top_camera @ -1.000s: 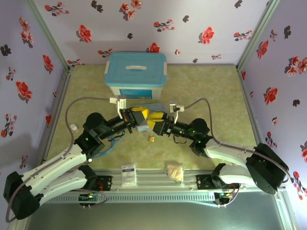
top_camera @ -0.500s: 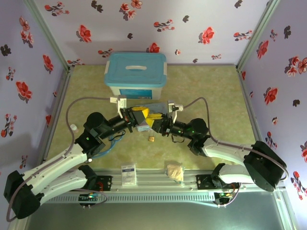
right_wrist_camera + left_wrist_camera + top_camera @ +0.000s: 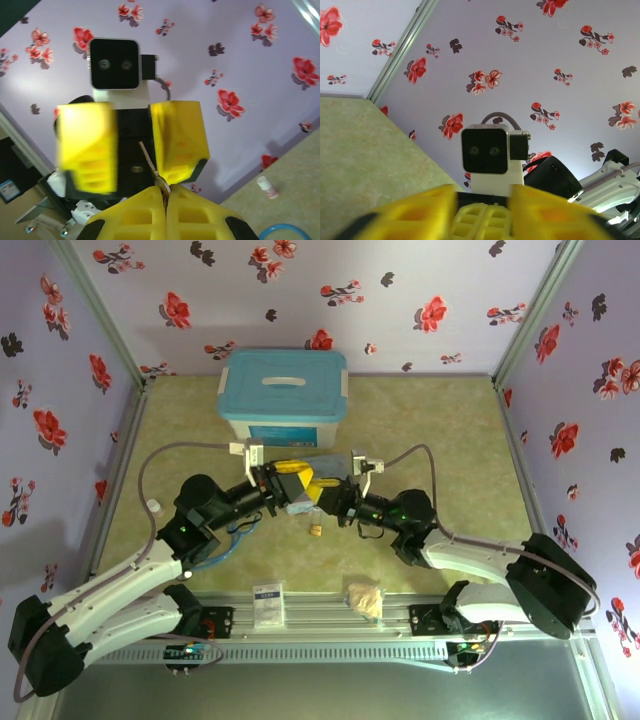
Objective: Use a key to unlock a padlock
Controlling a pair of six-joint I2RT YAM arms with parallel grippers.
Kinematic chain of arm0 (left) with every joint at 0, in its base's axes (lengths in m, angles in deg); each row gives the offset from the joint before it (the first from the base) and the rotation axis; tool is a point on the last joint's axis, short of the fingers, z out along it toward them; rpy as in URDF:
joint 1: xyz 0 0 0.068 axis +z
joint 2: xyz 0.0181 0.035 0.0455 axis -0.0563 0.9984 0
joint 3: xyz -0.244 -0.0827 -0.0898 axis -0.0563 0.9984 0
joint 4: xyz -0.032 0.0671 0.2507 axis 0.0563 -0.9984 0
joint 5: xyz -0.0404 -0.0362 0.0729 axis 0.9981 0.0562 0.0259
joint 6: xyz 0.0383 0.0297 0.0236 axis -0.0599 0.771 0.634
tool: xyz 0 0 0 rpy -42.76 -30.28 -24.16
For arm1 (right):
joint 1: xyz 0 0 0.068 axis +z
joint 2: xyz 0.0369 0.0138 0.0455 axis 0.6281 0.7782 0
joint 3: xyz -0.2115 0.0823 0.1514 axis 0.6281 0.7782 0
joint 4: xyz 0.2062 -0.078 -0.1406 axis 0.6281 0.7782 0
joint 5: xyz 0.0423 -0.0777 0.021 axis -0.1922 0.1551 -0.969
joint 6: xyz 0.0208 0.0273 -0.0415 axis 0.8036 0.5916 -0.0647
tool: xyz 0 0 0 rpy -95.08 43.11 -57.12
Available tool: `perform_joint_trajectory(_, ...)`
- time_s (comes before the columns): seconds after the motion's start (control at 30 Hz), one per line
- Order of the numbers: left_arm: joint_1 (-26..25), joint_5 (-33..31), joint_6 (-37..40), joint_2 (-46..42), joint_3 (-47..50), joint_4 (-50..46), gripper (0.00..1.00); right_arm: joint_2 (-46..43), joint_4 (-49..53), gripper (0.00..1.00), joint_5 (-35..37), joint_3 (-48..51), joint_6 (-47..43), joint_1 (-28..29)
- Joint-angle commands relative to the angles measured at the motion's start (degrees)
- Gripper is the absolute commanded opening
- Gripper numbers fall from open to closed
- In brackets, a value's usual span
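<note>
At the near edge lie one pale beige lumpy wad [image 3: 365, 598] and one small white card [image 3: 267, 605]. Just beyond, the single tiny brass-yellow padlock [image 3: 314, 530] sits alone on the olive table [image 3: 440, 430], touched by neither arm; its heading is too small to tell. Above and behind it the two yellow grippers meet tip to tip. The right gripper [image 3: 165, 195] is pinched tight on the one thin dark metal key [image 3: 150, 162], gripping it at one end. The key's long axis runs straight out from those fingertips, leaning slightly, into the gap of the left gripper [image 3: 132, 145], whose jaws stand apart and hold nothing. Farthest back stands one blue-lidded plastic box [image 3: 283, 390].
</note>
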Motion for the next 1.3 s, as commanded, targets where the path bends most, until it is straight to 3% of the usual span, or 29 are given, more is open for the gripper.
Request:
perform_joint_trajectory(0.0,0.3,-3.3,0.8,-2.9,-0.7,-1.8,0.73,-4.1,6.3,0.00,4.2,1.4,-3.2,0.1)
perform_joint_trajectory(0.03,0.3,-4.7,1.0,-4.1,-0.9,-2.2,0.94,-5.4,9.5,0.00,5.7,1.8,-3.9,0.1)
perform_joint_trajectory(0.07,0.3,-6.2,1.3,-5.1,-1.3,-3.6,0.99,-6.6,11.8,0.00,7.0,2.2,-4.6,0.0)
perform_joint_trajectory(0.27,0.4,-13.5,3.3,-7.6,-5.7,-17.8,1.00,-12.7,22.5,0.00,10.8,3.4,-7.8,0.0)
perform_joint_trajectory(0.4,0.4,-17.7,2.7,-3.1,-9.7,-32.8,1.00,-16.4,40.4,0.00,16.2,1.0,-10.0,-0.1)
perform_joint_trajectory(0.5,0.1,-17.8,1.7,3.3,-11.7,-43.0,0.95,-18.6,58.3,0.00,24.4,-1.7,-11.4,-0.3)
perform_joint_trajectory(0.57,-1.0,-15.9,1.2,7.1,-11.1,-43.9,0.92,-19.5,66.9,0.00,29.2,-2.3,-10.8,-0.9)
perform_joint_trajectory(0.63,-3.0,-15.8,0.7,10.1,-9.4,-41.8,0.86,-20.0,71.2,0.00,29.6,-2.0,-11.2,-1.5)
perform_joint_trajectory(0.77,-5.0,-15.9,-0.8,13.7,-5.2,-34.7,0.77,-21.6,73.1,0.00,30.4,-0.2,-10.2,-1.5)
perform_joint_trajectory(1.0,-5.2,-15.5,-0.5,22.5,0.4,-25.3,0.74,-22.3,76.1,0.00,31.9,0.3,-10.2,-1.5)
perform_joint_trajectory(1.13,-5.3,-15.8,1.0,27.1,-1.7,-26.5,0.49,-22.1,76.7,0.00,33.3,0.9,-8.9,-1.5)
perform_joint_trajectory(1.27,-5.3,-17.2,1.0,30.2,-1.2,-25.5,0.48,-21.3,75.0,0.00,34.1,1.9,-7.6,-1.5)
